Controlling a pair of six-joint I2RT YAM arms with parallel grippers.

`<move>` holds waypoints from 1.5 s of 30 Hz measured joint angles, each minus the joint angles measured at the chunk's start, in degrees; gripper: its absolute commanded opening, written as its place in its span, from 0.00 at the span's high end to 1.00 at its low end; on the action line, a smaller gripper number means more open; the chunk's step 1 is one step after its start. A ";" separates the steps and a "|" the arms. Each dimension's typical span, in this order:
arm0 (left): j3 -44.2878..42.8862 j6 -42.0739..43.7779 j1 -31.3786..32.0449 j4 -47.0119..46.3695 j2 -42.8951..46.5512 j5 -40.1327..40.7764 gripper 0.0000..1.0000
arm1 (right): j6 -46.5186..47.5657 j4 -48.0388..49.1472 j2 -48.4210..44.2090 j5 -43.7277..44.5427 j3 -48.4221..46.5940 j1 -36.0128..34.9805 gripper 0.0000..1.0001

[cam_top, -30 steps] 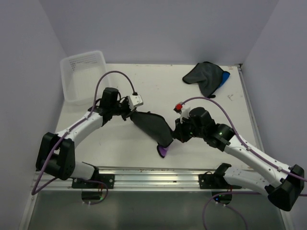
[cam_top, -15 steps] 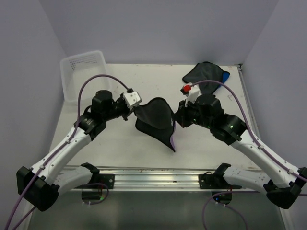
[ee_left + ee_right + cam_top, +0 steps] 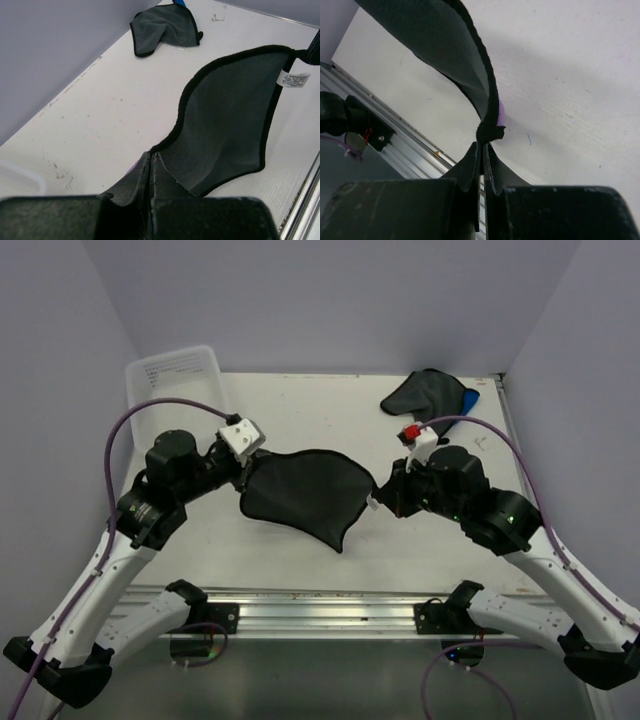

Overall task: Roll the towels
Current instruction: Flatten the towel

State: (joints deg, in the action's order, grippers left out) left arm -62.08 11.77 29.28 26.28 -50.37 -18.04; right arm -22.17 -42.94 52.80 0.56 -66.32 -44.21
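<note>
A dark towel [image 3: 300,495] hangs stretched between the two arms over the middle of the table [image 3: 300,410]. The left gripper [image 3: 244,471] has its fingers pressed together on the towel's 9 o'clock corner. The right gripper [image 3: 379,499] pinches the 3 o'clock corner in the same way, and a white label [image 3: 292,78] is sewn just beside that corner. The towel's upper edge bows toward 12 o'clock. Its lower part sags to a point toward 6 o'clock, and I cannot tell whether that point touches the table. In the right wrist view a sliver of purple [image 3: 500,113] shows right at the pinch. A crumpled grey towel [image 3: 424,400] lies at 1 o'clock in the far corner, and its blue underside [image 3: 470,400] peeks out at its 3 o'clock side. A clear tub [image 3: 172,390] sits at 11 o'clock, well apart from the towels.
</note>
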 measured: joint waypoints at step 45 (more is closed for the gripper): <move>4.59 3.96 0.00 -13.84 -28.83 13.27 1.00 | 5.31 13.64 16.24 1.03 18.21 11.13 0.98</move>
State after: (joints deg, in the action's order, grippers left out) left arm -57.49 15.73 29.28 12.45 -79.20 -4.78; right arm -16.86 -29.30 69.04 1.58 -48.12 -33.08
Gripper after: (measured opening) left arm 0.008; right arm 0.025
